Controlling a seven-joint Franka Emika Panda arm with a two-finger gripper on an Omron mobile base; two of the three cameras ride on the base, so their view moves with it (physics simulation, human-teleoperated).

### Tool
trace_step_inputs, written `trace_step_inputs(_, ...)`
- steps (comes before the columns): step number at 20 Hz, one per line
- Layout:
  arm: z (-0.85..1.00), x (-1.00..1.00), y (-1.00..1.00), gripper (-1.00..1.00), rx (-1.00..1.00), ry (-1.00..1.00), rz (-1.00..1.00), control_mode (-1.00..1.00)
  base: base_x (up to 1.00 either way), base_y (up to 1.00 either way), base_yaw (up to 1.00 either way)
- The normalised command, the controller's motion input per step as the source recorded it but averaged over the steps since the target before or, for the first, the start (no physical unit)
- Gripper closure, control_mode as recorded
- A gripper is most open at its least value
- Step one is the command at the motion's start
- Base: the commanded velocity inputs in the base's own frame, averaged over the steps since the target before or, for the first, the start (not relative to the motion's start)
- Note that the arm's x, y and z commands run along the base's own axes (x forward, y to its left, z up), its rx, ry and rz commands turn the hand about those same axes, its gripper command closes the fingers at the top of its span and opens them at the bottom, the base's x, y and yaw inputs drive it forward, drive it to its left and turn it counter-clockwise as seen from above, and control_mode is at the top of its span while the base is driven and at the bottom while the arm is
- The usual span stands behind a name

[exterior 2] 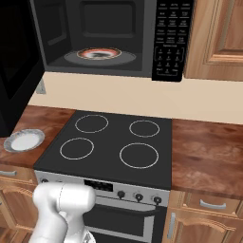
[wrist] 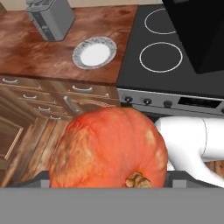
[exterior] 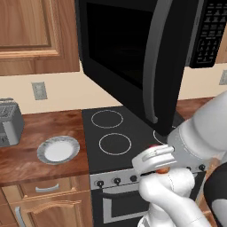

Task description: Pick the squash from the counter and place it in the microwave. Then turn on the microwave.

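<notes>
The orange-red squash (wrist: 109, 148) looms large in the hand view, and my gripper (wrist: 109, 181) is shut on it with the fingertips mostly covered by it. In the left base view, slivers of the squash (exterior: 162, 170) peek out from the white hand (exterior: 155, 162), which is held in the air in front of the stove's front edge. The black microwave (exterior 2: 99, 28) hangs above the stove with its door (exterior: 133, 57) swung wide open. A turntable (exterior 2: 99, 54) lies inside and the keypad (exterior 2: 171, 40) sits at its right. The wood-grain counter (exterior: 40, 124) flanks the stove.
A grey-rimmed white plate (exterior: 57, 150) lies on the left counter, with a grey toaster (exterior: 9, 122) behind it. The black four-ring stovetop (exterior 2: 114, 142) lies under the microwave. The open door overhangs the stove's middle. More counter (exterior 2: 204, 152) stretches to the right.
</notes>
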Motion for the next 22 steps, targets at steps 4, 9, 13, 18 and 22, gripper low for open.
trace_step_inputs(4, 0.21, -0.18, -0.4, 1.0, -0.02, 0.0, 0.05, -1.0, 0.0, 0.0, 0.0)
trace_step_inputs(9, 0.19, -0.18, -0.4, 1.0, -0.03, 0.01, 0.06, -1.0, 0.0, 0.0, 0.0)
trace_step_inputs(13, 0.17, -0.16, -0.42, 1.0, -0.03, 0.01, 0.06, -1.0, 0.0, 0.0, 0.0)
trace_step_inputs(18, 0.16, -0.1, -0.45, 1.0, -0.02, 0.05, 0.05, -1.0, 0.0, 0.0, 0.0)
trace_step_inputs(22, 0.15, -0.07, -0.46, 1.0, -0.01, 0.08, 0.03, -1.0, 0.0, 0.0, 0.0)
